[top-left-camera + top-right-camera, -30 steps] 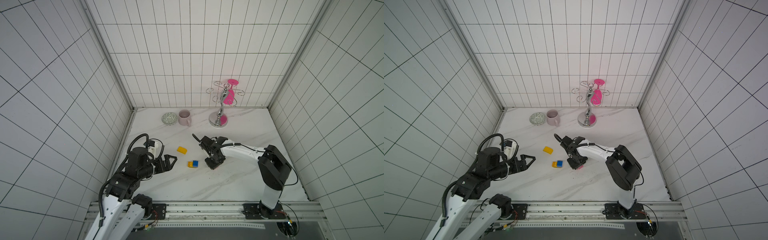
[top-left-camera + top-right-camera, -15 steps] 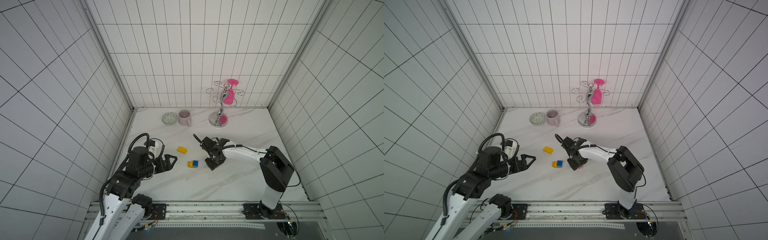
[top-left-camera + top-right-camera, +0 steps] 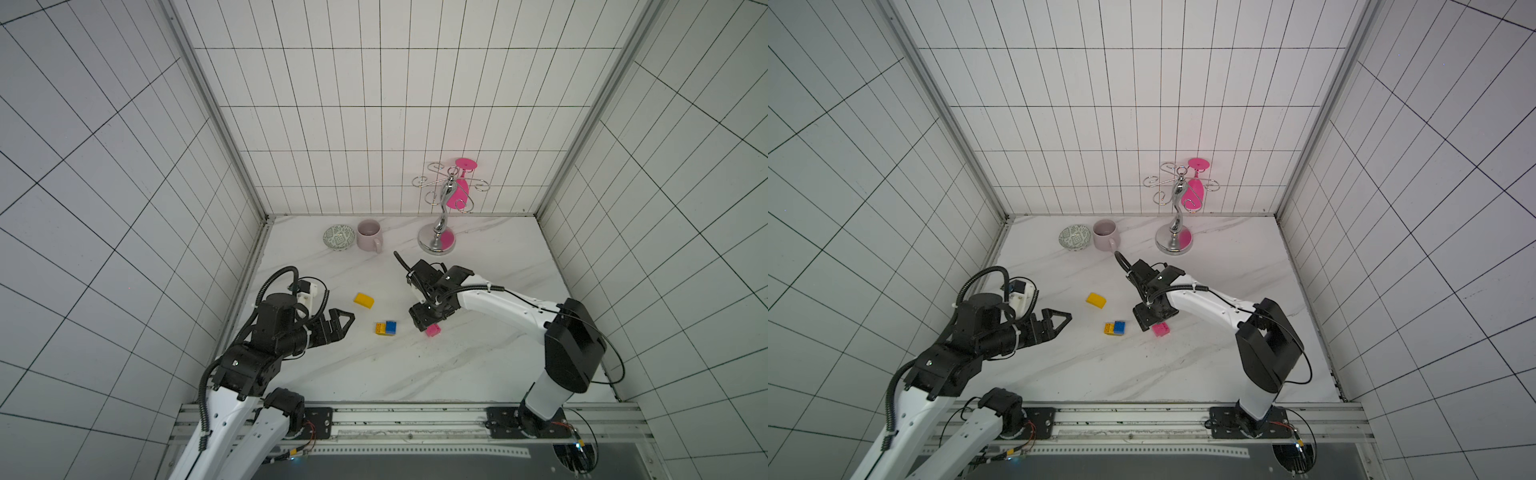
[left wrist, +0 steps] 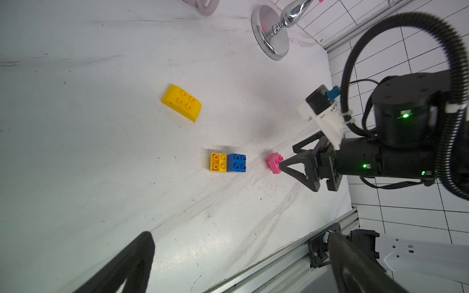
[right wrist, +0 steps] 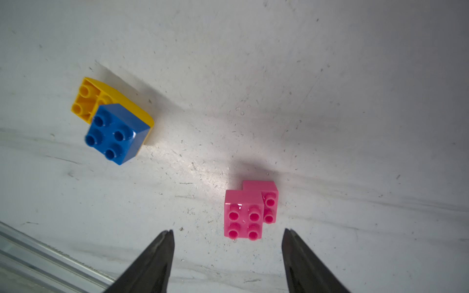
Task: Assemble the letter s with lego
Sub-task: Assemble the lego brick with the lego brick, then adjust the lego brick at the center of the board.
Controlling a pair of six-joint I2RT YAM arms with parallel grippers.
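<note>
The 2 joined pink bricks lie on the table beside the right gripper, fingers apart and empty; left gripper likewise spread; probably light, stiff, slick; pinch flat side walls.

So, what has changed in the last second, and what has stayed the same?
The right gripper opened its jaws and let go of the joined pink bricks, which now lie free on the table just ahead of its fingertips. The left gripper stayed open and in place. The lone yellow brick and the yellow-and-blue pair did not move.
</note>
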